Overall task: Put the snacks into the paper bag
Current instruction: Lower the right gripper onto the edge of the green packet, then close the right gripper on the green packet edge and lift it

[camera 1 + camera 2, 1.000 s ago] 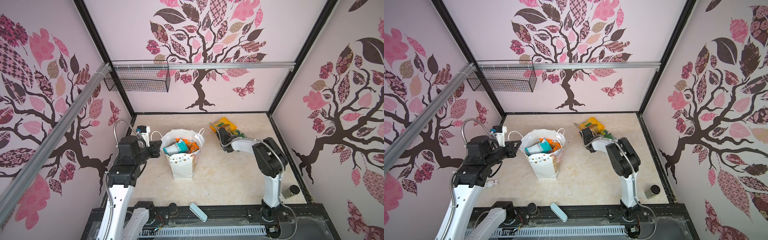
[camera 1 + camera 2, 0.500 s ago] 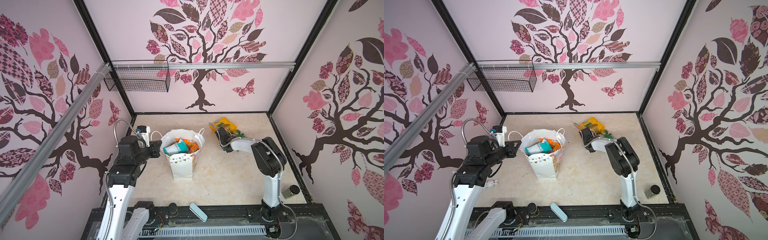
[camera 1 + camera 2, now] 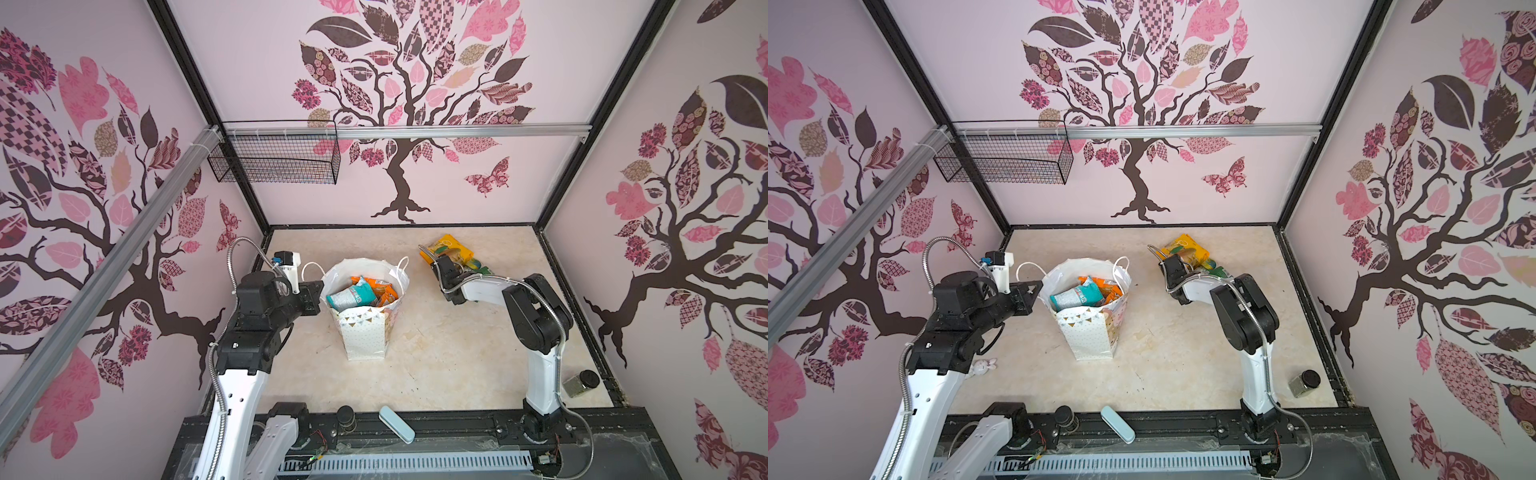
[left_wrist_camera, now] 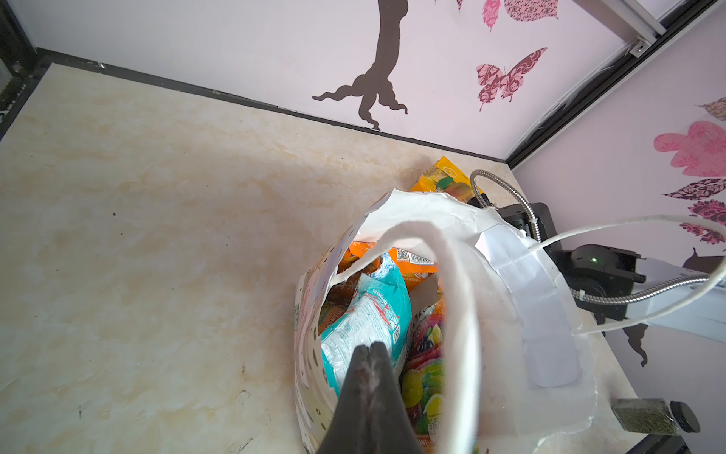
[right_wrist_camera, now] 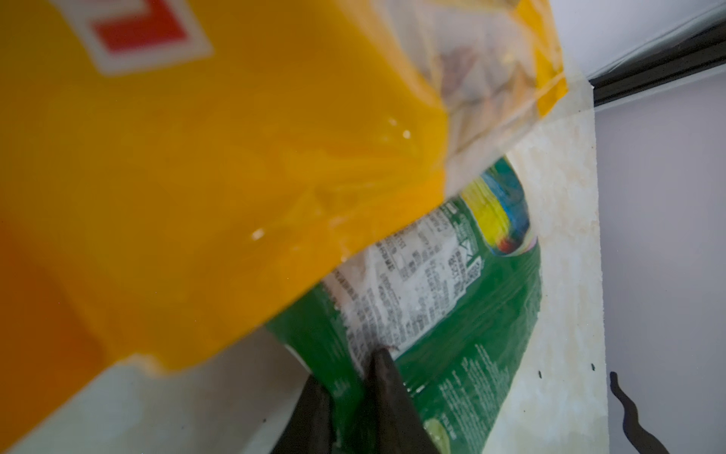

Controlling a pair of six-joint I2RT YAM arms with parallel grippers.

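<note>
The jaws of the right gripper (image 5: 347, 367) stand almost together, clamped on the edge of the green packet (image 5: 471, 346), which lies on the table (image 5: 558, 236) partly covered by the yellow packet (image 5: 196, 177); only this wrist view shows that grip. In the left wrist view the jaws of the left gripper (image 4: 371, 350) are pressed together at the mouth of the paper bag (image 4: 432, 208). I cannot tell whether they pinch paper. Three snacks show inside: a teal packet (image 4: 365, 314), an orange packet (image 4: 412, 263) and a multicolour packet (image 4: 428, 365). In both top views the bag stands upright mid-table, with the left gripper at its 9 o'clock rim, the two loose packets at 2 o'clock, one jar (image 3: 579, 382) at 4 o'clock and one pale blue case (image 3: 397, 424) at 6 o'clock.
</note>
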